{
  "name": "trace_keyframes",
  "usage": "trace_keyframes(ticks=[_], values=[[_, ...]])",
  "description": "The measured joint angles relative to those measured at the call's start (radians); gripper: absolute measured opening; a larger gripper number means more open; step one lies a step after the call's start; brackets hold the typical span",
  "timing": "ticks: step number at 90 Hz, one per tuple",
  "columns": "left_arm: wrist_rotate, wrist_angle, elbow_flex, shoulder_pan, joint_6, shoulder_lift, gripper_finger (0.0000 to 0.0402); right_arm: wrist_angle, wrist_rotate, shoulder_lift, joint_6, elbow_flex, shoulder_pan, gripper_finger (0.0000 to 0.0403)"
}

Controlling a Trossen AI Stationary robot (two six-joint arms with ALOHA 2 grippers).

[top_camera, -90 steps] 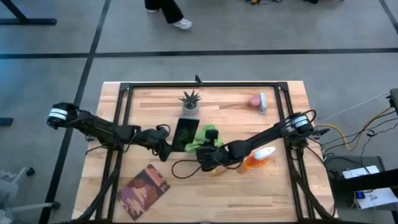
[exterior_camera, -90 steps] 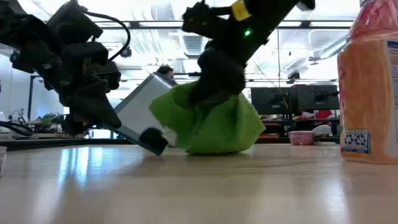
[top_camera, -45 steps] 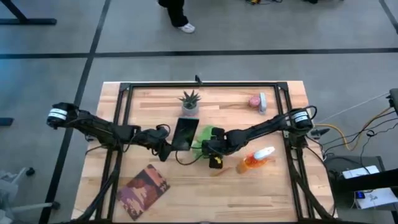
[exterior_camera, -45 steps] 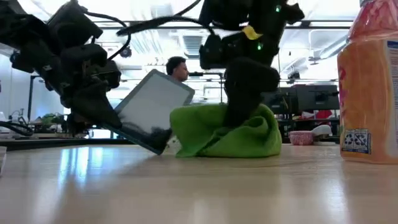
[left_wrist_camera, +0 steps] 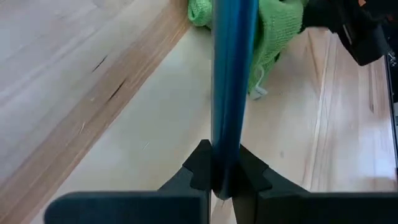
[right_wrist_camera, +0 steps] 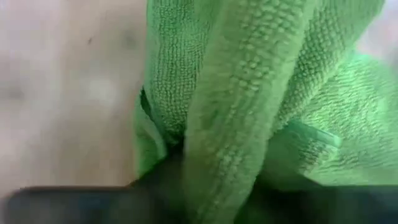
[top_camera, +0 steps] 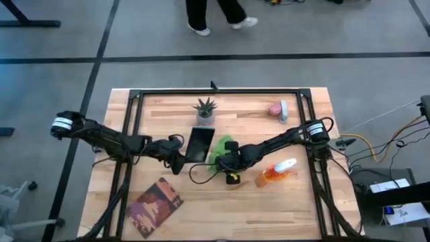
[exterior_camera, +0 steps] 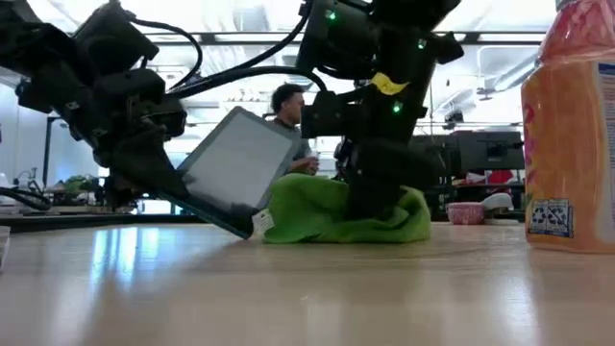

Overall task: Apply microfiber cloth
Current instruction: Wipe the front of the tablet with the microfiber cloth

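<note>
Currently I see the left gripper (left_wrist_camera: 225,177) clamped on the edge of the dark flat tablet (exterior_camera: 237,173), holding it tilted off the wooden table (top_camera: 295,202). Right gripper (exterior_camera: 373,197), arm stretched low across mid-table, presses into the bunched lime-green microfiber cloth (exterior_camera: 336,213) lying just beside the tablet; its fingers are closed on a cloth fold.

On the table are one cloth (top_camera: 222,148), one tablet (top_camera: 199,144), one plant (top_camera: 205,109), one spray bottle (top_camera: 277,172) and one book (top_camera: 155,206). There is also one small pink thing (top_camera: 275,109), and two arms work over the table. One person (top_camera: 216,13) walks beyond it.
</note>
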Motion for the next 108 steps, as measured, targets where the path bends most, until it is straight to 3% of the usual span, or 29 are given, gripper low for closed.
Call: trace_keyframes(ticks=[20,29,58,63,78,84,108], values=[[0.006,0.007,0.000,0.000,0.011,0.000,0.0009,-0.015,0.062,-0.066,-0.074,0.062,0.021,0.0006],[0.005,0.015,-0.001,0.000,0.061,0.001,0.0009,0.091,0.115,-0.123,-0.135,0.091,0.038,0.0006],[-0.002,0.047,-0.002,0.000,0.097,0.001,0.0009,0.503,0.134,-0.152,-0.396,0.094,0.037,0.0004],[-0.002,0.047,-0.002,0.000,0.097,0.002,0.0009,0.539,0.198,-0.154,-0.443,0.094,0.039,0.0004],[-0.003,0.054,-0.002,0.000,0.097,0.002,0.0009,0.524,0.543,-0.156,-0.539,0.085,0.035,0.0003],[-0.004,0.069,-0.002,0.000,0.099,0.002,0.0009,0.518,0.613,-0.145,-0.533,0.066,0.031,0.0003],[-0.012,0.162,-0.002,0.000,0.095,0.003,0.0009,0.533,0.529,-0.041,-0.359,0.042,0.040,0.0003]])
